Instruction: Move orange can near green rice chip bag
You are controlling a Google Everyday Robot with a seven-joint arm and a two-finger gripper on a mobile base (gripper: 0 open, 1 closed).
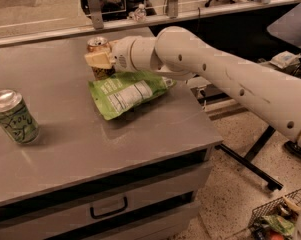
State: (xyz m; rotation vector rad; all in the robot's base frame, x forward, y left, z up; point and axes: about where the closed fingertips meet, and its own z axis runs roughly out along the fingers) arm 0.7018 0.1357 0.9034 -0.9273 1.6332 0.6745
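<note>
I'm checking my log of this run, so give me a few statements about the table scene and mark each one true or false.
1. The gripper is at the orange can. True.
2. The green rice chip bag lies on the floor. False: it lies on the table, right beside the orange can.
3. The pale green can stands upright. True.
4. The pale green can touches the green rice chip bag. False: they are well apart.

One orange can (97, 45) (in the one gripper (99, 58)), one pale can (14, 117), one green rice chip bag (127, 93)
</note>
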